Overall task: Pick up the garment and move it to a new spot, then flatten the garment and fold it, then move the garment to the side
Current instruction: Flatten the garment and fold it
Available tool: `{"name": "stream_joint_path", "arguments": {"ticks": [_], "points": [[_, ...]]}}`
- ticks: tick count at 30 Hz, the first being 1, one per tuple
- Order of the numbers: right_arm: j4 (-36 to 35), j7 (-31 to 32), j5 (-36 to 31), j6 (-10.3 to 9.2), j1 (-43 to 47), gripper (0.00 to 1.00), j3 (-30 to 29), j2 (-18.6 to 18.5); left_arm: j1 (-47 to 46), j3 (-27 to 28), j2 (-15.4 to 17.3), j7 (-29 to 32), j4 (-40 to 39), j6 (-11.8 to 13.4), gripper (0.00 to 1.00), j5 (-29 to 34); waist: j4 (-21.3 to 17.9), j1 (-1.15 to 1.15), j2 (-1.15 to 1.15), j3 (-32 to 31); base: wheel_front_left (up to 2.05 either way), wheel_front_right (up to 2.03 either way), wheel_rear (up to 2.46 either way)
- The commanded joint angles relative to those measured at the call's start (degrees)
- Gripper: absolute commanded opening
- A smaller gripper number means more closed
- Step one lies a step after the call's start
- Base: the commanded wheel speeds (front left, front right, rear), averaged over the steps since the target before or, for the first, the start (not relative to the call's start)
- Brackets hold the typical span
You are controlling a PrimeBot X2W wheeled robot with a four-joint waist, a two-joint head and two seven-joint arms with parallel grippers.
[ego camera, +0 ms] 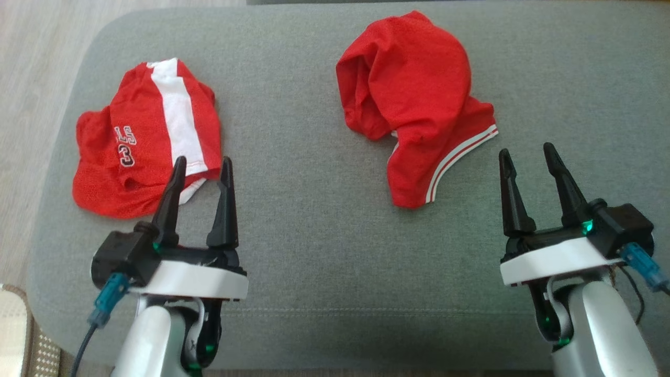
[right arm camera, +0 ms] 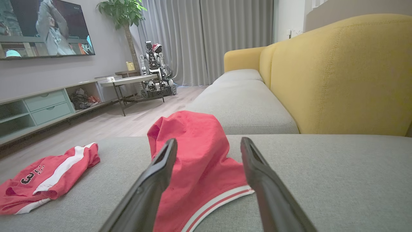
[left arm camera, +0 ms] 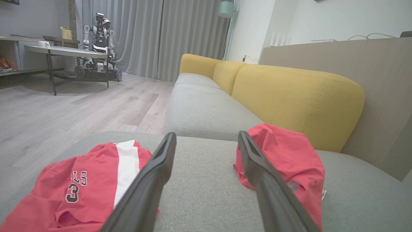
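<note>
Two red garments lie crumpled on the grey cushion [ego camera: 324, 251]. The left garment [ego camera: 141, 141] has a white stripe and a printed "3"; the left wrist view has it low on the left [left arm camera: 80, 187], the right wrist view at the far left [right arm camera: 45, 180]. The right garment [ego camera: 413, 94] is plain red with white-striped trim, bunched into a mound [right arm camera: 196, 154] [left arm camera: 289, 161]. My left gripper [ego camera: 203, 166] stands open just over the near edge of the striped garment, holding nothing. My right gripper [ego camera: 526, 152] is open and empty, to the right of the plain garment's trimmed hem.
The cushion's rounded front edge runs close to my wrists, with wooden floor [ego camera: 31, 78] beyond its left side. Yellow sofa backrests [left arm camera: 296, 100] rise behind the cushion. Across the room stand a low table [right arm camera: 128, 82], another robot [right arm camera: 154, 71] and a TV cabinet [right arm camera: 42, 109].
</note>
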Motion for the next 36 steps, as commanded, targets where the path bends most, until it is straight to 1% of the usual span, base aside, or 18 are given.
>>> {"name": "stream_joint_path", "arguments": {"ticks": [1,4,9,13,16,20,21,24,30,36], "points": [[-1.3,-0.4,-0.3,0.01,-1.4,1.00,1.0,0.1,-2.5,1.8,0.3,-0.3,-2.3,0.5,1.00,0.2,0.3,0.00,0.00,0.4,0.00,0.00,0.00],[1.7,-0.4,0.9,0.01,-2.5,1.00,0.3,0.1,-2.7,1.4,0.3,-0.3,-2.3,0.6,1.00,0.3,0.7,0.00,0.00,1.3,0.00,0.00,0.00],[11.6,-0.4,3.6,0.01,-7.3,1.00,-2.8,0.1,-3.5,-0.3,0.3,-0.3,-1.8,0.6,1.00,0.1,2.1,0.00,0.00,3.4,0.00,0.00,0.00],[21.4,-0.4,2.9,0.01,-13.3,1.00,-7.0,0.1,-4.6,-1.8,0.3,-0.3,-1.6,0.7,1.00,-0.5,3.5,0.00,0.00,5.4,0.00,0.00,0.00],[28.1,-0.4,1.2,0.01,-18.0,1.00,-9.4,0.1,-5.4,-2.7,0.3,-0.3,-1.5,0.8,1.00,-0.9,4.8,0.00,0.00,6.8,0.00,0.00,0.00],[35.1,-0.4,-0.5,0.01,-23.7,1.00,-12.4,0.1,-6.2,-3.6,0.3,-0.3,-1.3,1.1,1.00,-1.3,6.6,0.00,0.00,8.3,0.00,0.00,0.00],[35.1,-0.4,-0.5,0.01,-23.7,1.00,-12.4,0.1,-6.2,-3.6,0.3,-0.3,-1.3,1.1,1.00,-1.3,6.6,0.00,0.00,8.3,0.00,0.00,0.00],[39.0,-0.4,-2.5,0.01,-27.2,1.00,-14.9,0.1,-6.5,-4.1,0.3,-0.3,-1.2,1.3,1.00,-1.7,7.6,0.00,0.00,9.2,0.00,0.00,0.00],[43.9,-0.4,-9.8,0.01,-31.4,1.00,-20.2,0.1,-7.0,-5.5,0.3,-0.3,-1.6,1.9,1.00,-2.1,9.4,0.00,0.00,10.4,0.00,0.00,0.00],[48.4,-0.4,-15.7,0.01,-34.3,1.00,-25.5,0.1,-7.7,-6.4,0.3,-0.3,-2.0,2.4,1.00,-2.9,10.2,0.00,0.00,11.3,0.00,0.00,0.00]]}}
